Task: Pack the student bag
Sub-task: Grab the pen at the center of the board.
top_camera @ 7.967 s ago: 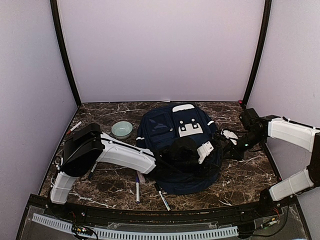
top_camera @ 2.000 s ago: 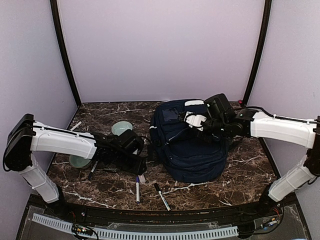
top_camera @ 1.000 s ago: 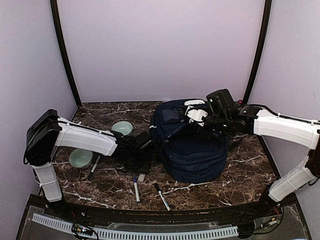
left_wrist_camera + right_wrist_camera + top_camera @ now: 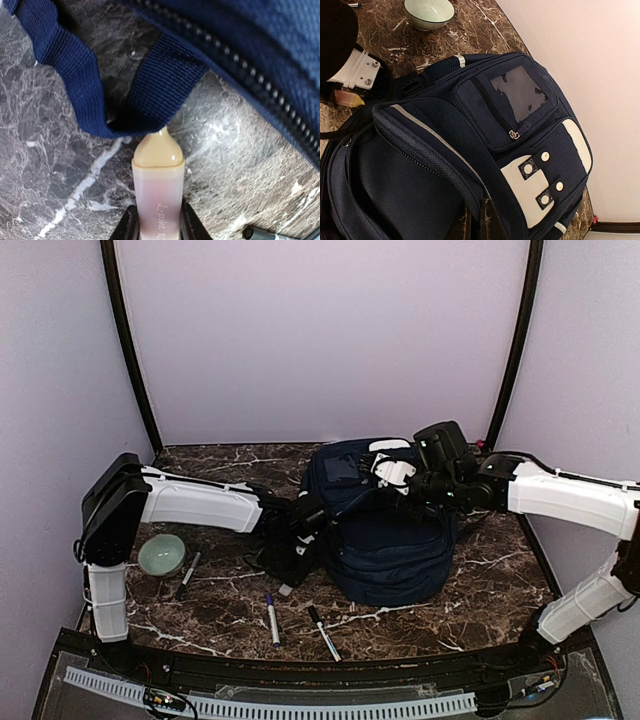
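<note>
The student bag (image 4: 392, 545) lies on the marble table right of centre, navy with a white-grey patch (image 4: 532, 187). Pinched between my right gripper's (image 4: 481, 222) shut jaws is the raised rim of the bag's zip opening, near the top. My left gripper (image 4: 158, 227) is shut on a pale pink highlighter (image 4: 158, 187) with a cream cap. Its tip touches a navy webbing strap (image 4: 150, 90) at the bag's left side, just short of the zip (image 4: 250, 75). From above, the left gripper (image 4: 300, 532) is at the bag's left edge.
A pale green bowl (image 4: 161, 554) sits at the left under the left arm. Loose pens lie near the front: one (image 4: 271, 618), another (image 4: 323, 632), a third (image 4: 186, 575) beside the bowl. A black pen end (image 4: 265, 233) lies by the bag.
The left arm has drawn back left and down, to the highlighter at the bag's left side. The right gripper still holds the bag's rim, now raised higher.
</note>
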Action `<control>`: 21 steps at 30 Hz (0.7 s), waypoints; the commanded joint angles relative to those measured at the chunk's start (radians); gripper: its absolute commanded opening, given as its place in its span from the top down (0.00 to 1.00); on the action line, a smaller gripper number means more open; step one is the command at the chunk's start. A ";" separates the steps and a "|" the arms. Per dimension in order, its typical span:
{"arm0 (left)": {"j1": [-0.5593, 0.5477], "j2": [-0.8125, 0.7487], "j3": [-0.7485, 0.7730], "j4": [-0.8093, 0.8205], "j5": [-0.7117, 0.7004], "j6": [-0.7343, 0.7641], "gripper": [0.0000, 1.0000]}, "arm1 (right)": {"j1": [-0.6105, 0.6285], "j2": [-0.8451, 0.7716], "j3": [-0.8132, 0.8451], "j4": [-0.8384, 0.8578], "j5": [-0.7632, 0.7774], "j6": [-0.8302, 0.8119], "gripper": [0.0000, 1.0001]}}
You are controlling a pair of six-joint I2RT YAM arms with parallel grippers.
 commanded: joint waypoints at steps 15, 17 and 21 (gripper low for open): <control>-0.229 -0.241 0.211 -0.109 -0.149 0.355 0.89 | -0.055 0.034 0.199 -0.083 -0.180 0.046 1.00; -0.258 -0.207 0.279 -0.092 -0.189 0.405 0.90 | -0.055 0.046 0.212 -0.091 -0.182 0.053 1.00; -0.275 -0.120 0.385 -0.059 -0.274 0.531 0.93 | -0.056 0.047 0.238 -0.101 -0.201 0.064 1.00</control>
